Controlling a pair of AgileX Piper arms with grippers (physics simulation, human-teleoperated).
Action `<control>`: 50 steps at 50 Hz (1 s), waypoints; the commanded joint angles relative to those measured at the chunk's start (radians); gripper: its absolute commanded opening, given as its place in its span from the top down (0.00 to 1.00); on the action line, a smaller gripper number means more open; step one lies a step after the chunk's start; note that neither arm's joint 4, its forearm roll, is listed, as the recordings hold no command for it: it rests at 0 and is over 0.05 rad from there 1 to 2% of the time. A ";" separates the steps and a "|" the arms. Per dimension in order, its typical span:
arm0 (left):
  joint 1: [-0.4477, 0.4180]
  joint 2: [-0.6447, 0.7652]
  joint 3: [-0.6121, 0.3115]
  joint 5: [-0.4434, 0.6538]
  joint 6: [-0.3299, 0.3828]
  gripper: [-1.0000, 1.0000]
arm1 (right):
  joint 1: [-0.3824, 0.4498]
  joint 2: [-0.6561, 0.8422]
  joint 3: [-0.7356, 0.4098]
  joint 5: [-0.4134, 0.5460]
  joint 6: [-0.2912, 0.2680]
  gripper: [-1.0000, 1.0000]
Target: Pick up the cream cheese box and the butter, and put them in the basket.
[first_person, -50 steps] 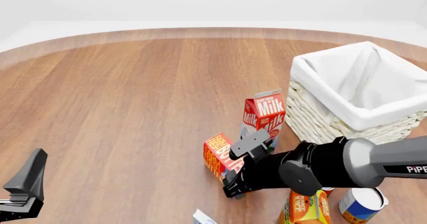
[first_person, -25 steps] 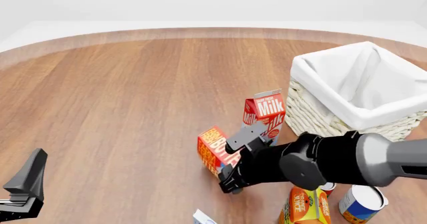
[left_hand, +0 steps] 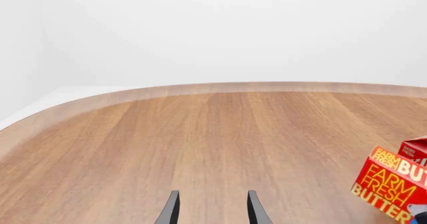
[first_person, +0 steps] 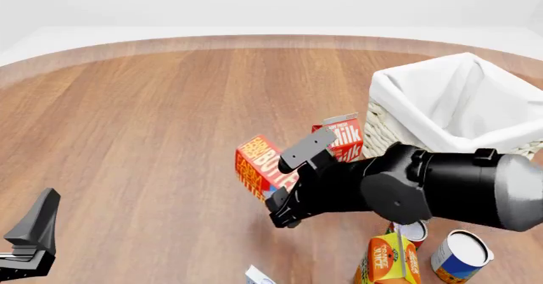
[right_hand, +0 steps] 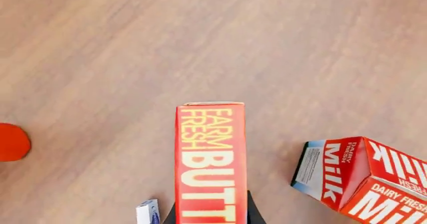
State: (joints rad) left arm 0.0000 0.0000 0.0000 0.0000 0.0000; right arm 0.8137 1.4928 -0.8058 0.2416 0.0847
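Observation:
The butter, a red and orange box, is clamped in my right gripper and held above the table, left of the milk carton. In the right wrist view the butter stands between the fingers of the gripper. It also shows in the left wrist view. A corner of the cream cheese box shows at the front edge, below the arm; the right wrist view shows it as well. The white basket stands at the right. My left gripper is open and empty at the front left; the left wrist view shows it too.
A red-and-white milk carton stands between the butter and the basket; it also shows in the right wrist view. An orange juice carton, a blue can and a red-topped can stand at the front right.
My right gripper has lifted the butter off the table and carried it up and to the left. The left arm has not moved.

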 commanded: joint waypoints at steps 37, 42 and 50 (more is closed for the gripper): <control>0.000 0.000 0.000 0.000 0.000 0.00 | -0.064 -0.343 -0.209 0.143 -0.035 1.00; 0.000 0.000 0.000 0.000 0.000 0.00 | -0.090 -0.375 -0.216 0.152 -0.029 1.00; 0.000 0.000 0.000 0.000 0.000 0.00 | -0.139 -0.414 -0.237 0.163 -0.023 1.00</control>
State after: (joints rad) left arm 0.0000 0.0000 0.0000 0.0000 0.0000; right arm 0.7261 1.1414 -1.0055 0.3954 0.0352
